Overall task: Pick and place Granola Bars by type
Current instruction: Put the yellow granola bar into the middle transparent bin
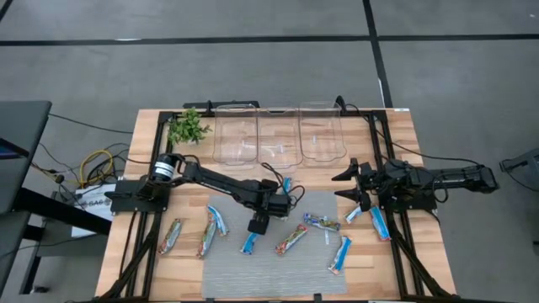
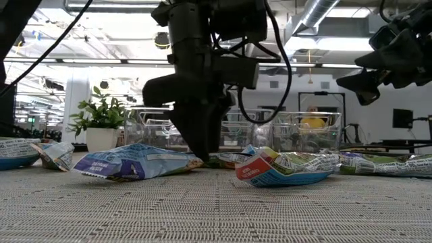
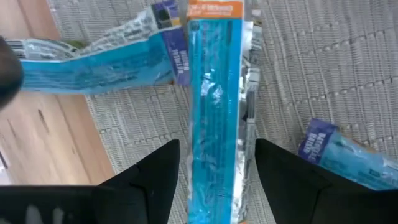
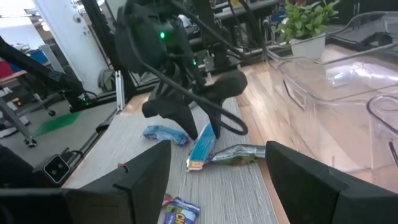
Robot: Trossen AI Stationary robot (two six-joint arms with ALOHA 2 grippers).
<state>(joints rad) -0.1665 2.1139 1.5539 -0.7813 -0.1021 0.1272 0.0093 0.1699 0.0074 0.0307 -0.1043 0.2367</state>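
— Over the grey mat (image 1: 253,269) at mid-desk: left gripper (image 1: 257,224) low, jaws spread either side of a blue bar (image 3: 214,118), not yet pinching it. Bar lies flat on the mat.

— Step?

— Pick, I'd judge. Other granola bars (image 1: 290,239) scattered on mat and desk (image 1: 396,143); the three clear bins (image 1: 278,133) at the back look empty.

— Right arm?

— Right gripper (image 1: 352,185) waits raised by the right bin, jaws apart, holding nothing.

— Next?

— Probably settle, close squarely on the wrapper, lift clear of the neighbouring blue bars, then carry to a bin.
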